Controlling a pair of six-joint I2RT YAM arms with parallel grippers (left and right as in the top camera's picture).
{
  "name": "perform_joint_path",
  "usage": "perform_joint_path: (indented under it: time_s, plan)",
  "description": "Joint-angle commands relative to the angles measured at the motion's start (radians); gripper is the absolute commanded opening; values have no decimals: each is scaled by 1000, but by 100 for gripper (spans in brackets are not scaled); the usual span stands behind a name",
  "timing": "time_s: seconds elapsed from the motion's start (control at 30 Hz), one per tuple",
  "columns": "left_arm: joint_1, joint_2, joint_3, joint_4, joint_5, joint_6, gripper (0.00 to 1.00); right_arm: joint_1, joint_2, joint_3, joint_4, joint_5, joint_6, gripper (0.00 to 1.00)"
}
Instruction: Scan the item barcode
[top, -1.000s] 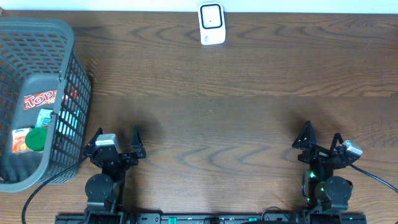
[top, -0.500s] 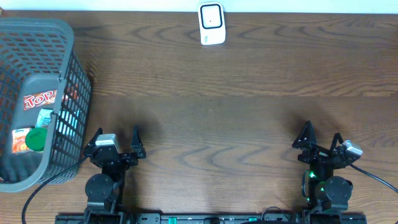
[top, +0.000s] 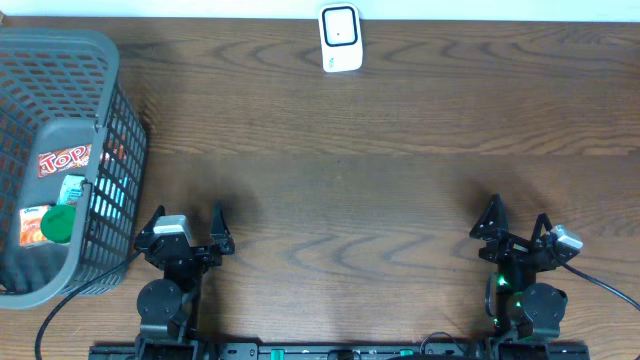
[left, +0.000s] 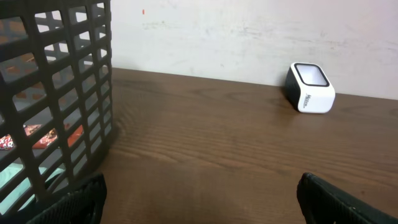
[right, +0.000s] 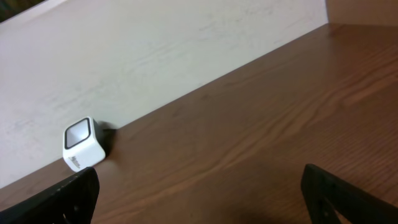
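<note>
A white barcode scanner with a dark window stands at the table's far edge by the wall; it also shows as the scanner in the left wrist view and the scanner in the right wrist view. Packaged items lie in a grey mesh basket at the left, among them a red-lettered pack and a green-capped one. My left gripper rests open near the front edge beside the basket, nothing between its fingers. My right gripper rests open at the front right, also empty.
The basket wall fills the left of the left wrist view, close to the left finger. A pale wall runs behind the table's far edge. Bare brown wood lies between the two arms and the scanner.
</note>
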Motion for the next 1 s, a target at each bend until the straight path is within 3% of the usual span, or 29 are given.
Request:
perform_joint_path:
  time_s: [0.0,0.2,0.4,0.6,0.97]
  plan:
    - [-3,-9,-34,-4,14,4,98,10,-2,-1,-4,2,7,99]
    - [-3,-9,-11,14,244,-4,98,10,-2,-1,-4,2,7,99]
    - [-3,19,118,15,246,-29,98,10,-2,-1,-4,2,7,99]
    - [-3,188,339,-28,247,-70,98,10,-2,-1,-4,2,7,99]
    - [-3,742,927,-506,339,-88,98,10,-2,-1,-4,2,7,99]
